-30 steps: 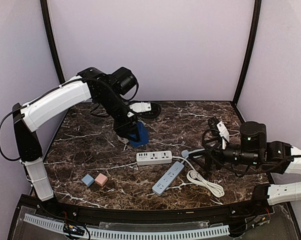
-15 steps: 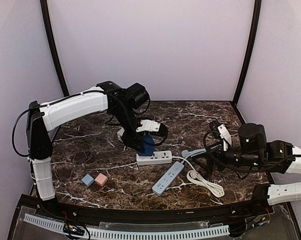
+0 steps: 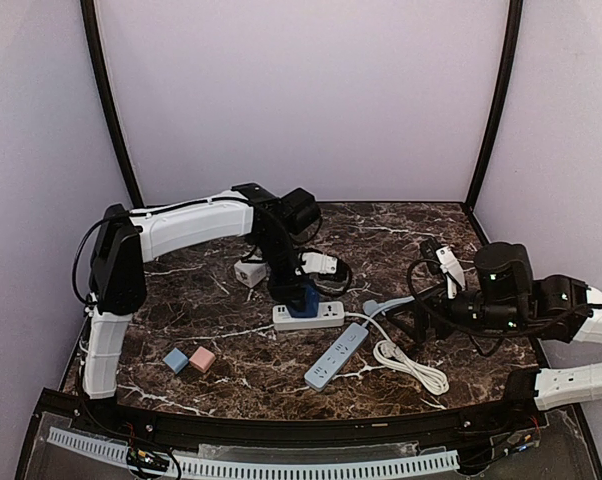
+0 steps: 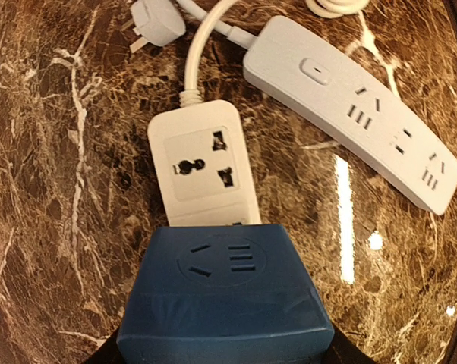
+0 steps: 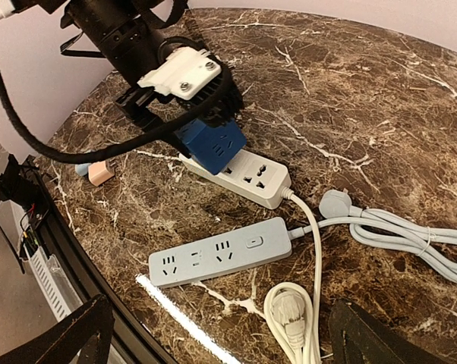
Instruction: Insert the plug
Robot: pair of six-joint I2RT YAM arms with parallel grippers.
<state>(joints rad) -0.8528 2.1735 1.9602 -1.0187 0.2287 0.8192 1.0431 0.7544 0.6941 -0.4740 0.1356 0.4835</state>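
My left gripper (image 3: 299,288) is shut on a blue cube-shaped plug (image 3: 304,298). The plug sits tilted over the middle of the white power strip (image 3: 311,316). In the left wrist view the blue plug (image 4: 225,296) fills the bottom and covers the near end of the white strip (image 4: 202,163); one free socket shows beyond it. In the right wrist view the plug (image 5: 212,145) is at the strip's (image 5: 255,180) middle. Whether its pins are in is hidden. My right gripper (image 5: 221,341) is open and empty, to the right of the strips.
A grey-blue power strip (image 3: 336,356) lies in front of the white one. Its grey plug (image 3: 371,306) and a coiled white cord (image 3: 411,365) lie to the right. A blue block (image 3: 175,360) and a pink block (image 3: 202,359) sit near left. A white adapter (image 3: 249,272) lies behind.
My left arm has carried the blue plug from the back left, rightward and down, onto the middle of the white strip. My right arm has barely moved.
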